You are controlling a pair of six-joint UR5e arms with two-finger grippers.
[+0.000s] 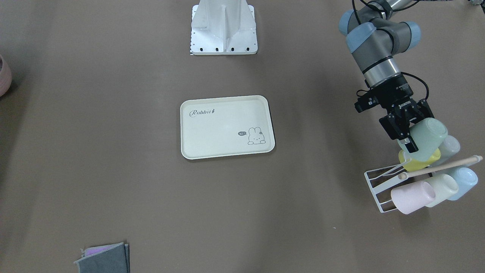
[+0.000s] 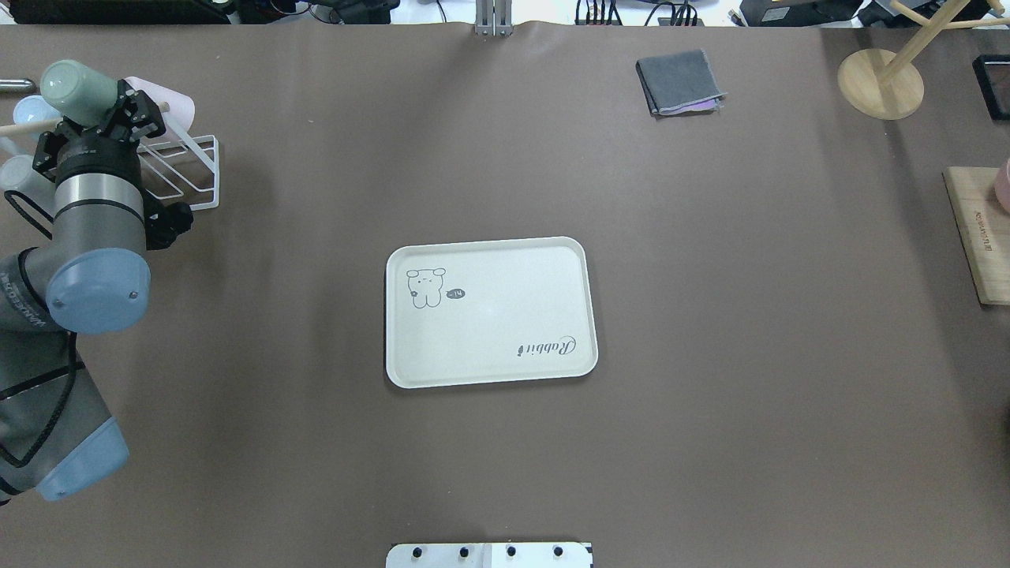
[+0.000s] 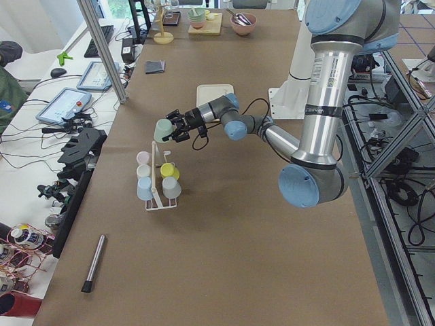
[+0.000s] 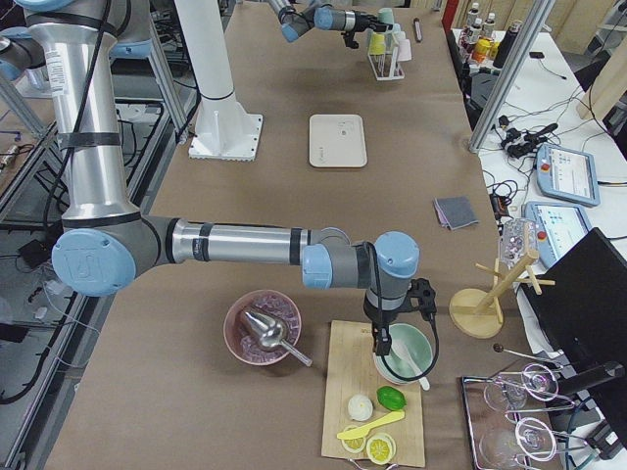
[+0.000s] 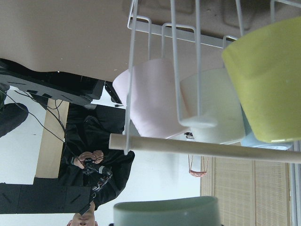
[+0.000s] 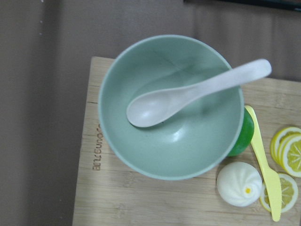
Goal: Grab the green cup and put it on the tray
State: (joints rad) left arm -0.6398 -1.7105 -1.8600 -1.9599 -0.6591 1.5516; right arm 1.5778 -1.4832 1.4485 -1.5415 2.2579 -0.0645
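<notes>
The green cup is tilted in my left gripper, which is shut on it just above the white wire rack at the table's left end. The cup also shows in the overhead view, the exterior left view, and as a rim at the bottom of the left wrist view. The cream tray with "Rabbit" script lies empty at the table's middle, well apart from the cup. My right gripper hangs over a green bowl; it is open.
The rack holds a pink cup, a pale whitish cup, a light blue cup, a yellow cup and a wooden rod. A folded grey cloth, a wooden stand and a cutting board lie to the right.
</notes>
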